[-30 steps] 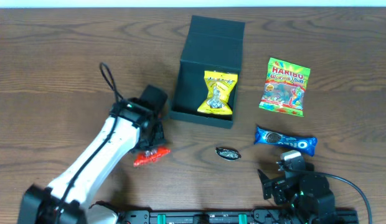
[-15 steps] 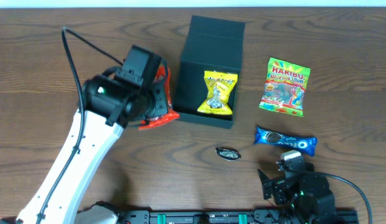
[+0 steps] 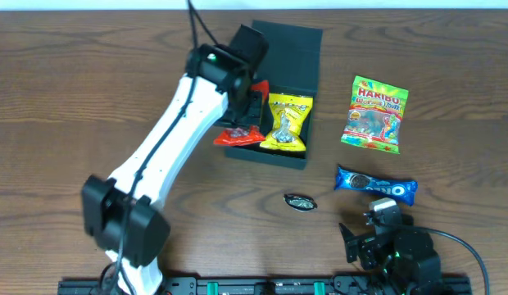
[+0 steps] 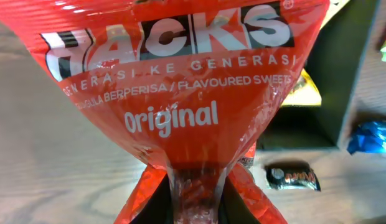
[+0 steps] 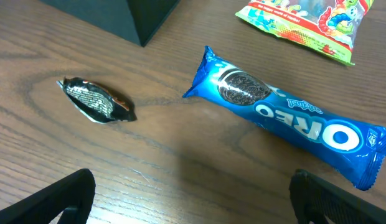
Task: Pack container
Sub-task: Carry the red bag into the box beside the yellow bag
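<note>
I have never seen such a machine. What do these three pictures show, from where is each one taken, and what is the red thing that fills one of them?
It is a robot with two arms at a wooden table. Each arm ends in a two-finger gripper. One picture looks down from above. The other two come from small cameras on the wrists, so they see things very close.

The left gripper holds a red Hacks packet over the front left edge of the open dark container. That packet fills the left wrist picture. A yellow packet already lies inside the container.

The right gripper is open and holds nothing. On the table lie a Haribo bag, a blue Oreo pack and a small dark wrapped sweet.
</note>
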Robot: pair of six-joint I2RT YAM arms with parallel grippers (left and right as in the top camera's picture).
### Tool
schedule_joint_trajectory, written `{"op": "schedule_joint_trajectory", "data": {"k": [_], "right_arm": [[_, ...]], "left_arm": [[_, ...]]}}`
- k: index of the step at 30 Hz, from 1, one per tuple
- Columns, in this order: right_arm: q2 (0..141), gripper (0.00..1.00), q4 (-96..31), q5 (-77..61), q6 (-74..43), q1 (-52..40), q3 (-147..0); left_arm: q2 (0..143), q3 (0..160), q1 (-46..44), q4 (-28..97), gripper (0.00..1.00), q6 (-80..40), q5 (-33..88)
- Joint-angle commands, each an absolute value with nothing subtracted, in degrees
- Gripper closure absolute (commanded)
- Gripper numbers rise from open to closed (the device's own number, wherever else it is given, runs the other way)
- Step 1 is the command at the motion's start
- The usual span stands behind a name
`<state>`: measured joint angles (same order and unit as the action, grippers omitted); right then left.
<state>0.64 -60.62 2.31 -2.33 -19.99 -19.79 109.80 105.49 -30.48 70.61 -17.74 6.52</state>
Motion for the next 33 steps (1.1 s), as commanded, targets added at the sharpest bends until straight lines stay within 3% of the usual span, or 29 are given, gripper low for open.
{"op": "schedule_joint_trajectory", "data": {"k": [1, 9, 33], "right_arm": [[0.4, 0.01, -60.9, 2.1, -2.1, -19.6, -20.2], [0.4, 0.01, -60.9, 2.1, -2.1, -19.6, -20.2], [0.4, 0.01, -60.9, 2.1, -2.1, -19.6, -20.2]], "left_arm": [[112.4, 107.2, -30.4, 69.1, 0.94, -15.8, 7.2], [117.4, 107.2, -30.5, 61.4, 0.94, -16.3, 10.3], [125.9, 107.2, -30.4, 57.5, 0.94, -17.7, 6.6]]}}
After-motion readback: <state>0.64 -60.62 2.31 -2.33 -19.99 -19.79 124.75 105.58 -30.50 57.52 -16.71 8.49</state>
